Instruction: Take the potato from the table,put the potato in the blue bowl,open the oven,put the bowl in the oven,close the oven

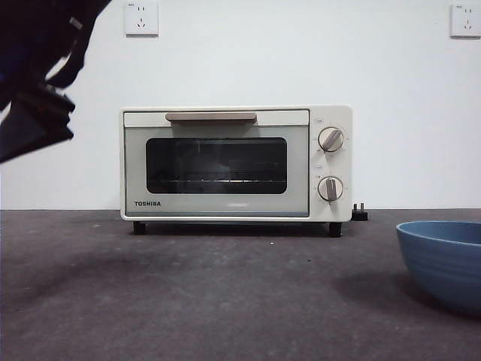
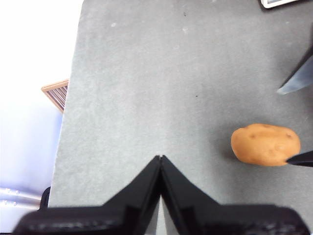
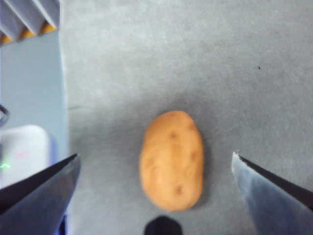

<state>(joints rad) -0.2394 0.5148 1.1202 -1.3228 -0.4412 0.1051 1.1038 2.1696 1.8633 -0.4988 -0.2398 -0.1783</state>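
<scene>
Front view: a cream-white TOSHIBA toaster oven (image 1: 236, 163) with a dark glass window, a tan bar handle and two round knobs stands shut at the back of a wide, dark grey, matte worktop (image 1: 188, 301). A deep, matte blue bowl with faint ridges (image 1: 445, 262) sits at the near right edge, well apart from the oven. A dark arm hangs in the upper left corner. The potato does not show here.

Left wrist view: the left claw (image 2: 161, 157) has its two black jaws pressed together, holding nothing, above bare worktop. The small, smooth, orange-tan potato (image 2: 265, 144) lies on the worktop off to one side of it, with the tips of the other arm's jaws showing beside it.

Right wrist view: the right claw (image 3: 154, 161) hangs directly over the potato, its jaws spread wide, one on each side and neither touching it. The potato's long axis runs across the line between the jaws, so they would close on its narrow width. The right arm is plainly the nearer one and looks set to descend and grasp.
</scene>
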